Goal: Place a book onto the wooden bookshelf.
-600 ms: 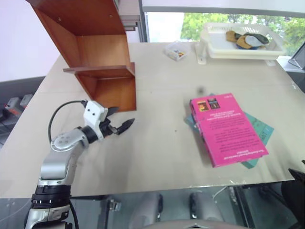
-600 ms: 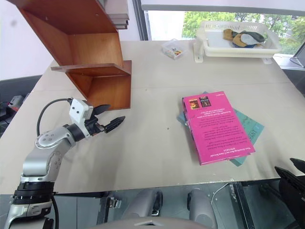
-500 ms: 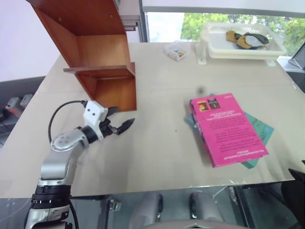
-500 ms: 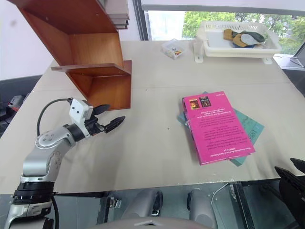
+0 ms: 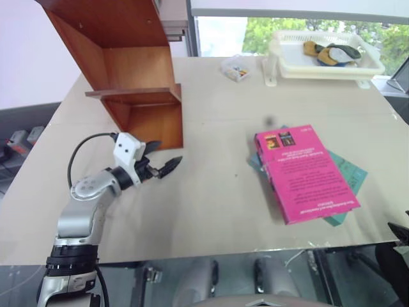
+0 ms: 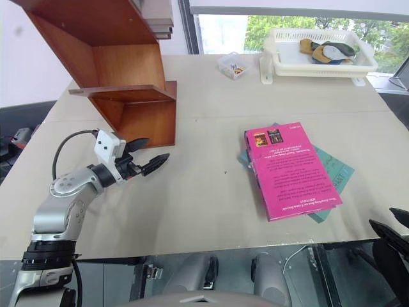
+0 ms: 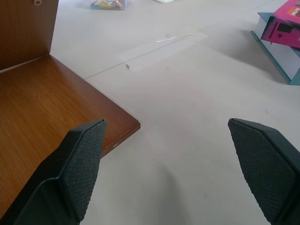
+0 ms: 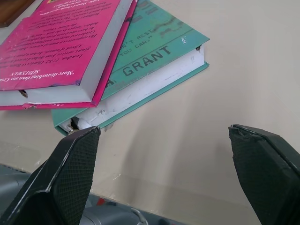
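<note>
The pink book [image 5: 305,173] lies flat on the right half of the table, on top of a teal-blue book [image 5: 348,170]. The wooden bookshelf [image 5: 131,77] stands at the back left, with its lower shelf board [image 7: 42,108] bare. My left gripper [image 5: 163,158] hovers open just in front of the shelf's near corner, pointing right, with nothing between its fingers [image 7: 82,159]. My right gripper [image 8: 162,130] is open at the table's front right edge, facing the near ends of both books [image 8: 56,42] and apart from them.
A white plastic tray [image 5: 326,61] with a few small items stands at the back right. Beside it sits a small clear box [image 5: 235,68]. Bare tabletop [image 5: 211,185] stretches between the shelf and the books.
</note>
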You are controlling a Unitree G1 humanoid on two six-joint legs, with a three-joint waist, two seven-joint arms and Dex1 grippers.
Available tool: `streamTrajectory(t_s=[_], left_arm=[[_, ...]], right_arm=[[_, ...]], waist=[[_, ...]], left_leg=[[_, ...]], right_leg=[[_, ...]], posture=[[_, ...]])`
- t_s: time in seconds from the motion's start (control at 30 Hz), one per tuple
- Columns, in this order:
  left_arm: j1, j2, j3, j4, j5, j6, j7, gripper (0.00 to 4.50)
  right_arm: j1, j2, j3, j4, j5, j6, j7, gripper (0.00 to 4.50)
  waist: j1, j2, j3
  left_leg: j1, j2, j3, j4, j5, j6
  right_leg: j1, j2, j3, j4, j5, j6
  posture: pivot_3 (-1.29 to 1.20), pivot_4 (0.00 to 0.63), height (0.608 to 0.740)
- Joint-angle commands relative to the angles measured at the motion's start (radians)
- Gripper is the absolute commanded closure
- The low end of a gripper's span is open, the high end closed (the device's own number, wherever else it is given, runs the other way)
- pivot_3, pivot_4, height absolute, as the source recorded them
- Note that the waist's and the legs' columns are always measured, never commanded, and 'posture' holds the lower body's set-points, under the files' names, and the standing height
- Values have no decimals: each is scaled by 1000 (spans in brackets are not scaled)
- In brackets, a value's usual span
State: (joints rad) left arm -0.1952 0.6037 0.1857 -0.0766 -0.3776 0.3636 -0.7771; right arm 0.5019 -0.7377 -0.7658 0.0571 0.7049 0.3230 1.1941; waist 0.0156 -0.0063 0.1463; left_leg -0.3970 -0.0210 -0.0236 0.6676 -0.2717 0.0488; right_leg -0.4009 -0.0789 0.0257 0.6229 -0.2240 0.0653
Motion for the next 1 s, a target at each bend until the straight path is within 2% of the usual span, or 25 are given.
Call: streamTrajectory(t_s=[0.03, 0.47, 0.6, 0.83, 0.87, 0.93, 1.0], left_arm=[[1, 8, 4, -47, -20, 4, -9, 21], [11, 6, 10, -60, -42, 5, -39, 21], [12, -1, -14, -76, -69, 14, -83, 21], [11, -3, -55, -125, -113, 36, -136, 21], [10, -1, -55, -127, -115, 37, -137, 21], [7, 9, -53, -128, -122, 36, -151, 21], [6, 20, -43, -132, -134, 38, -166, 21]], right_arm=[[4, -1, -50, -9, 18, -15, 6, 0], [13, 3, -74, -16, 47, -23, 42, 0], [10, 3, -131, -40, 146, 16, 98, 0], [21, -9, -158, -33, 139, -6, 137, 0], [11, -10, -150, -20, 103, -37, 116, 0], [-62, -9, -100, 35, -59, -120, -83, 0], [-132, 17, -61, 51, -159, -196, -210, 0]], waist=[[0, 0, 0], [0, 0, 0], [0, 0, 0], [-1, 0, 0], [-1, 0, 0], [-2, 0, 0], [-4, -1, 0]], left_leg=[[0, 0, 0, 0, 0, 0], [0, 0, 0, 0, 0, 0], [0, 0, 0, 0, 0, 0], [0, 0, 0, 0, 0, 0], [0, 0, 0, 0, 0, 0], [0, 0, 0, 0, 0, 0], [0, 0, 1, 0, 0, 0]], right_leg=[[0, 0, 0, 0, 0, 0], [0, 0, 0, 0, 0, 0], [0, 0, 0, 0, 0, 0], [0, 0, 0, 0, 0, 0], [0, 0, 0, 0, 0, 0], [0, 0, 0, 0, 0, 0], [0, 0, 1, 0, 0, 0]], posture=[[0, 150, 740], [0, 150, 740], [0, 150, 740], [0, 150, 740], [0, 150, 740], [0, 150, 740], [0, 150, 740]])
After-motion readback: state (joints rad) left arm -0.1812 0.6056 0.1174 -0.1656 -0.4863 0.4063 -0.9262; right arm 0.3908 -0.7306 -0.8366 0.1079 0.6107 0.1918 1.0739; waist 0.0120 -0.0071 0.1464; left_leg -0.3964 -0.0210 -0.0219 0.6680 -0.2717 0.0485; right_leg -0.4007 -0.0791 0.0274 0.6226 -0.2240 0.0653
